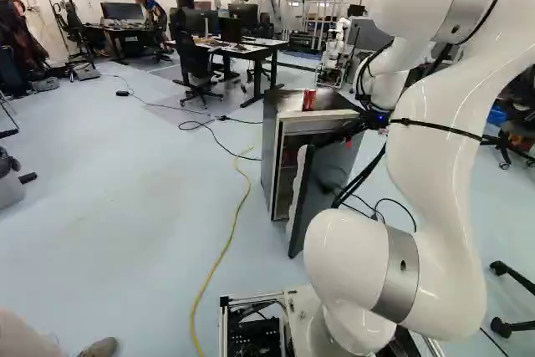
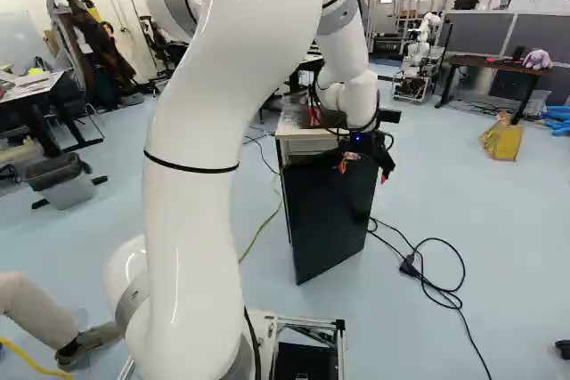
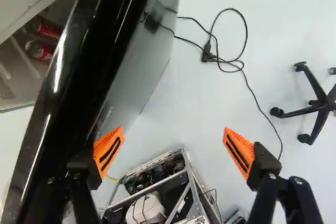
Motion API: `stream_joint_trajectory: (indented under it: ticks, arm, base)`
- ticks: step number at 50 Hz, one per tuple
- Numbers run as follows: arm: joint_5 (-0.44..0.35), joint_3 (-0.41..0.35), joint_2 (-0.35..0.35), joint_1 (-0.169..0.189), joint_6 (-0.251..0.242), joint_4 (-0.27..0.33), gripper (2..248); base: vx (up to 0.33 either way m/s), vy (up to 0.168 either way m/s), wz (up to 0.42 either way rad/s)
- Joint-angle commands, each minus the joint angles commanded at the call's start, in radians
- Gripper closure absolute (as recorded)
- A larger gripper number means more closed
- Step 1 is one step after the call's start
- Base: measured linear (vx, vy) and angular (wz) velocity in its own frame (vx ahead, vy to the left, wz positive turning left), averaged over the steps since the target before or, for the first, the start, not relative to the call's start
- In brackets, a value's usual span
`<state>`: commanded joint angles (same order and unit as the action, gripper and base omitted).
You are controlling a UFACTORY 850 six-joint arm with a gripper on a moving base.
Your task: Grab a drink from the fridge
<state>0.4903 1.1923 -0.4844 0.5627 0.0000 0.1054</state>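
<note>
1. Tool (image 2: 363, 171): fingers apart, one beside the ajar fridge door (image 2: 328, 224).
2. Two red cans (image 3: 48, 28) lie inside the fridge (image 1: 269, 148), partly hidden; print illegible.
3. Another red can (image 1: 309, 99) stands on top, lettering too small to read.

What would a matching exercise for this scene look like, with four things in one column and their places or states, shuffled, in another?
1. Gripper
2. Fridge door
3. Yellow cable
4. Red cans in the wrist view

A. Lying on the floor
B. Inside the fridge
C. Open, holding nothing
D. Swung partly open, its black front showing in the right base view

Right pairs: 1-C, 2-D, 3-A, 4-B
</note>
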Motion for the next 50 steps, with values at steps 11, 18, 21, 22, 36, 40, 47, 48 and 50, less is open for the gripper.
stream_joint_trajectory:
  ticks: [11, 18, 21, 22, 36, 40, 47, 48, 50]
  arm:
    - [-0.036, -0.002, 0.001, -0.013, 0.0, 0.017, 3]
    - [-0.058, -0.003, 0.002, -0.021, 0.0, 0.026, 3]
    - [-0.066, -0.003, 0.002, -0.025, 0.0, 0.031, 3]
    - [-0.069, -0.003, 0.002, -0.026, 0.0, 0.032, 3]
    - [-0.102, -0.004, 0.003, -0.042, 0.0, 0.047, 3]
    - [-0.109, -0.004, 0.003, -0.047, 0.0, 0.048, 3]
    - [-0.118, -0.004, 0.003, -0.055, 0.0, 0.049, 3]
    - [-0.119, -0.004, 0.003, -0.056, 0.0, 0.049, 3]
    - [-0.121, -0.005, 0.003, -0.058, 0.0, 0.049, 3]
  base:
    - [0.0, 0.0, 0.0]
    - [0.0, 0.0, 0.0]
    - [0.0, 0.0, 0.0]
    - [0.0, 0.0, 0.0]
    - [0.0, 0.0, 0.0]
    - [0.0, 0.0, 0.0]
    - [0.0, 0.0, 0.0]
    - [0.0, 0.0, 0.0]
    - [0.0, 0.0, 0.0]
